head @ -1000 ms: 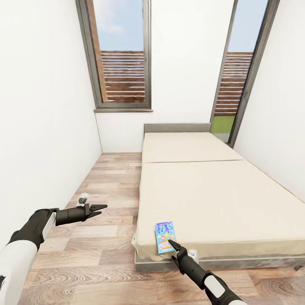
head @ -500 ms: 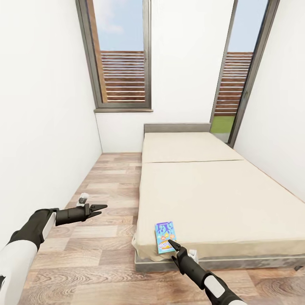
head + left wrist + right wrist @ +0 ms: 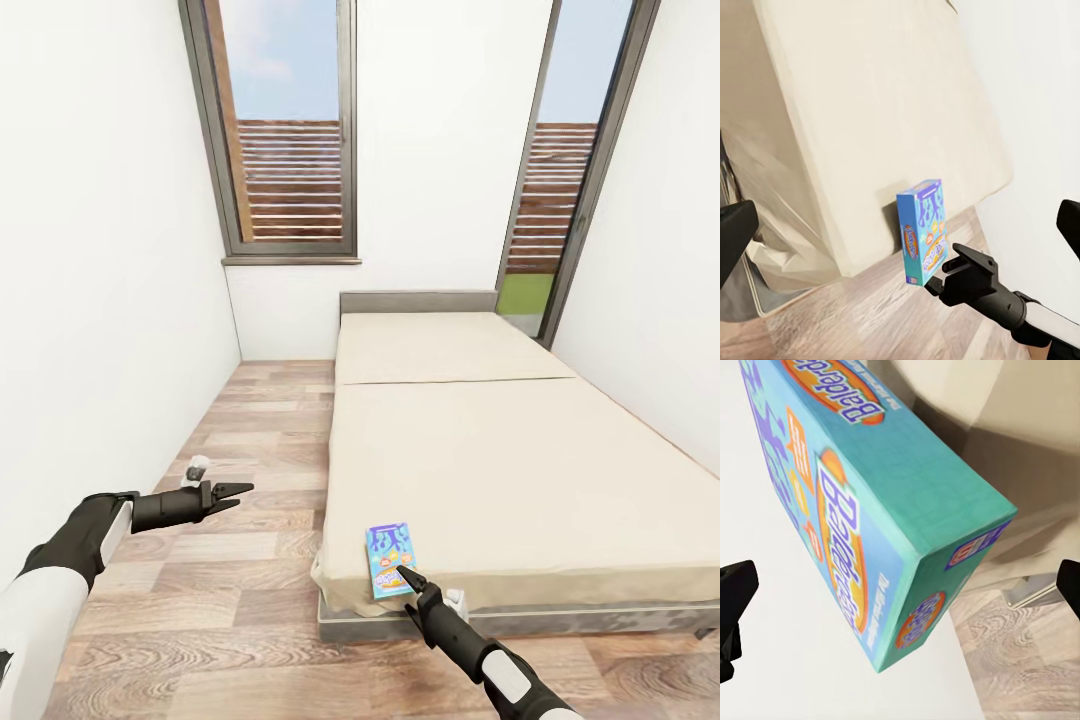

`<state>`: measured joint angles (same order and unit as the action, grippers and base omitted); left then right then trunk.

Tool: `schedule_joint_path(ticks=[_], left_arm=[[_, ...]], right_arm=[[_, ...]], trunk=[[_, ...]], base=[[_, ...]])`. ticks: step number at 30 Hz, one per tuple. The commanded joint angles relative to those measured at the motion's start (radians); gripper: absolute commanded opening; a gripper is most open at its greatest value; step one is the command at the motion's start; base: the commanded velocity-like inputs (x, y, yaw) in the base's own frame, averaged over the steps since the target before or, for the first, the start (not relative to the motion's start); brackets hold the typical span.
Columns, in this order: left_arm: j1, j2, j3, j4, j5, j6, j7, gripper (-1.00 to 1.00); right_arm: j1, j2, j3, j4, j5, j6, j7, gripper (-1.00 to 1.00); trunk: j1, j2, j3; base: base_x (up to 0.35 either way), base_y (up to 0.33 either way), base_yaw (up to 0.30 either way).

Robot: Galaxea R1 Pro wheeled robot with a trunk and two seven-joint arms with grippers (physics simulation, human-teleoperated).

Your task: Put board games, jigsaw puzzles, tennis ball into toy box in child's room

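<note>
Right end effector (image 3: 404,573) spread at blue board game (image 3: 390,558) on bed (image 3: 500,470); left (image 3: 240,491) parted

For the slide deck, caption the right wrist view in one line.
Right gripper open, fingers either side of the blue board game lying at the corner of the bed, wood floor beyond.

White walls (image 3: 100,250), brown wood floor (image 3: 240,560), tall window (image 3: 290,130) with blue sky, glass door (image 3: 555,170) on the far right, slatted wooden fence (image 3: 295,180) outside, bright daylight
</note>
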<state>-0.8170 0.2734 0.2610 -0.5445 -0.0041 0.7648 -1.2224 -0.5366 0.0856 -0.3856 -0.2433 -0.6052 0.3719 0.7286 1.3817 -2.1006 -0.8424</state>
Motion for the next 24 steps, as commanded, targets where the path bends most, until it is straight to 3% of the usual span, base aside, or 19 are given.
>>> schedule_joint_path(ticks=[1,24], left_arm=[[-0.001,0.0,0.002,0.0,-0.001,0.01,-0.003,1.0],[-0.001,0.0,0.002,0.0,-0.001,0.01,-0.003,1.0]], right_arm=[[0.0,0.0,-0.002,-0.001,-0.007,0.009,0.0,1.0],[0.0,0.0,-0.002,-0.001,-0.007,0.009,-0.004,1.0]], trunk=[[0.0,0.0,-0.001],[0.0,0.0,-0.001]], base=[[0.014,0.0,0.0],[0.003,0.0,0.0]])
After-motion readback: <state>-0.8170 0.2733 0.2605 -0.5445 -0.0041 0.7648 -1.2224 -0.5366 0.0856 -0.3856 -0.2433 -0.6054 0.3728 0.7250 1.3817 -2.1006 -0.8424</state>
